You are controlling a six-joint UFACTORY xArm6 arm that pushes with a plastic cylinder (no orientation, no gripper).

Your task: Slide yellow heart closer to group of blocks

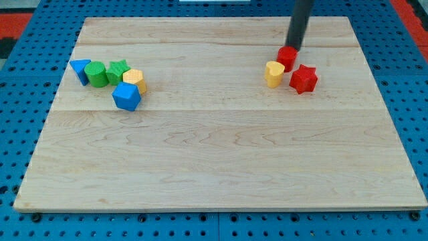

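The yellow heart lies at the view's upper right, beside a small red block and a red star. My tip stands just above the small red block, touching or nearly touching its top edge, a little up and right of the yellow heart. A group of blocks sits at the view's upper left: a blue triangle, a green cylinder, a green star, a yellow hexagon and a blue cube-like block.
The wooden board lies on a blue pegboard surface. A red area shows at the view's top corners.
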